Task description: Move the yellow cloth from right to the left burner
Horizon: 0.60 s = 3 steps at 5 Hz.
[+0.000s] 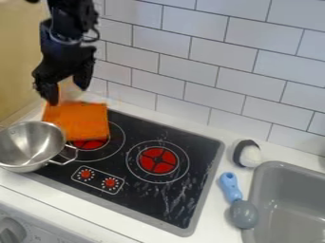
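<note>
Cloth (77, 122): orange, lying over the rear part of the left burner (90, 144) and the stove (134, 128) behind it. It hides much of that burner; the red front portion shows. Its far edge, beneath the gripper (66, 95), is hard to make out.

Gripper: at the upper left, above the cloth's rear left corner, pointing down. Fingers stand apart, one nearer the left wall. A pale orange patch shows between them; whether it is cloth cannot be determined, but the fingers are clear of the cloth. Arm is cut off by the top edge.

Bowl (28, 147): metal, at the left, cut off by the view's edge. It overlaps the stove's left side, its handle reaching toward the left burner. It stands close in front of the cloth, obstructing the front left approach; contact between them cannot be confirmed.

Right burner (157, 160): uncovered. Two red dials sit in front of the burners. Right of the stove: a black-and-white item (248, 154), a blue-handled utensil (235, 197), and a grey sink (289, 204), partly cut off.
</note>
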### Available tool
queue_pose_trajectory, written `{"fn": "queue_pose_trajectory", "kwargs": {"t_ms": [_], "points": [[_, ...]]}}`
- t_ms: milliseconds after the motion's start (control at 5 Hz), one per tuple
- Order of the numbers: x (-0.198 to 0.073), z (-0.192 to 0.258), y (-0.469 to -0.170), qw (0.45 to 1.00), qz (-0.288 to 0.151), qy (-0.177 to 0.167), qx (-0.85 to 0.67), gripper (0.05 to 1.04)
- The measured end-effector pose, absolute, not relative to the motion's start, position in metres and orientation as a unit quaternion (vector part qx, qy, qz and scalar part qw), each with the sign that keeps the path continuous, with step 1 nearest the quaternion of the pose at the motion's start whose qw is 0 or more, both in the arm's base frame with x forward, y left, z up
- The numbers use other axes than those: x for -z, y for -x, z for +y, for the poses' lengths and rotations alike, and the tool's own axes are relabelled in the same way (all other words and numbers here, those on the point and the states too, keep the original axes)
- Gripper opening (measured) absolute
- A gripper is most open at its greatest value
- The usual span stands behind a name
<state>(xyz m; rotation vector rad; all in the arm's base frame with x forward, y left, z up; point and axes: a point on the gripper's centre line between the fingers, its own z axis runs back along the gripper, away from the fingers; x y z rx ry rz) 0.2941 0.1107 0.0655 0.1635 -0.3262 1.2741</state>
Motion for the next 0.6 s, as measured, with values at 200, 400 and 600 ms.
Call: {"fn": "queue_pose_trajectory", "kwargs": {"t_ms": [200,400,600], "points": [[-0.079,0.097,-0.284,0.795,-0.165,-0.069,-0.58,0.999],[-0.088,0.084,-0.277,0.801,-0.176,-0.071,-0.568,0.999],[-0.088,0.084,-0.278,0.801,-0.177,-0.071,-0.568,0.999]]}}
